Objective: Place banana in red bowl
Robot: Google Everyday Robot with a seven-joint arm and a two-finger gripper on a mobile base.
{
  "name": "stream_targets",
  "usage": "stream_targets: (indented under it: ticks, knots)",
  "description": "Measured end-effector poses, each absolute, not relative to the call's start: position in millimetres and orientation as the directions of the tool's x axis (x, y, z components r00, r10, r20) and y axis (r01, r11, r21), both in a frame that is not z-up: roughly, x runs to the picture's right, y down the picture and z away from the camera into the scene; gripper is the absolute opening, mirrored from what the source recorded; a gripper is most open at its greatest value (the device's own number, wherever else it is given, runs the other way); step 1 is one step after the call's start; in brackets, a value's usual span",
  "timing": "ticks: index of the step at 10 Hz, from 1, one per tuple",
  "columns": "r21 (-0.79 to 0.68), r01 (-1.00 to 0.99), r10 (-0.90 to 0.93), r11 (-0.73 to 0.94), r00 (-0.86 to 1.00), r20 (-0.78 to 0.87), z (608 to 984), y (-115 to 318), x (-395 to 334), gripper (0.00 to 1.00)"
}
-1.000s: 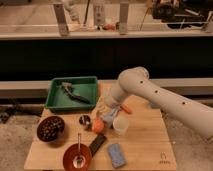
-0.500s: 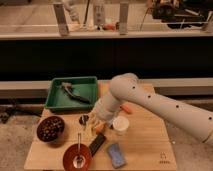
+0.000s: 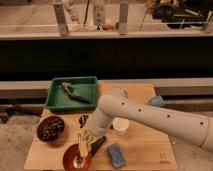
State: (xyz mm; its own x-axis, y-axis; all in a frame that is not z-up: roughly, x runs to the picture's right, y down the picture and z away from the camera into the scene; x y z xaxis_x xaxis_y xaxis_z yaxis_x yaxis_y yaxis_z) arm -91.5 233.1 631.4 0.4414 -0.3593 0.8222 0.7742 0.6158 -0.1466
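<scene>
The white arm reaches in from the right, and its gripper hangs over the near right rim of the red bowl at the table's front left. The gripper is shut on the banana, a pale yellow piece that points down between the fingers, just above the bowl. A small shiny object lies inside the bowl. The orange ball and the thin orange piece are hidden behind the arm.
A maroon bowl of dark berries stands left of the red bowl. A green tray holding a dark object is at the back left. A white cup, a blue sponge, a dark bar and a blue item lie to the right.
The arm has swung from the table's middle toward the front left and lowered. The gripper with the banana now hangs over the red bowl.
</scene>
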Motion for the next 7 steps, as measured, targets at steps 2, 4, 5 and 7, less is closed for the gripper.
stream_targets:
  ticks: [2, 4, 5, 7]
  knots:
    - [-0.109, 0.802, -0.399, 0.588, 0.405, 0.823, 624, 246, -103, 0.07]
    - [-0.093, 0.813, -0.444, 0.574, 0.405, 0.799, 625, 252, -114, 0.27]
    - [-0.090, 0.815, -0.460, 0.572, 0.410, 0.788, 629, 254, -118, 0.36]
    - [-0.100, 0.816, -0.473, 0.569, 0.425, 0.772, 639, 256, -122, 0.56]
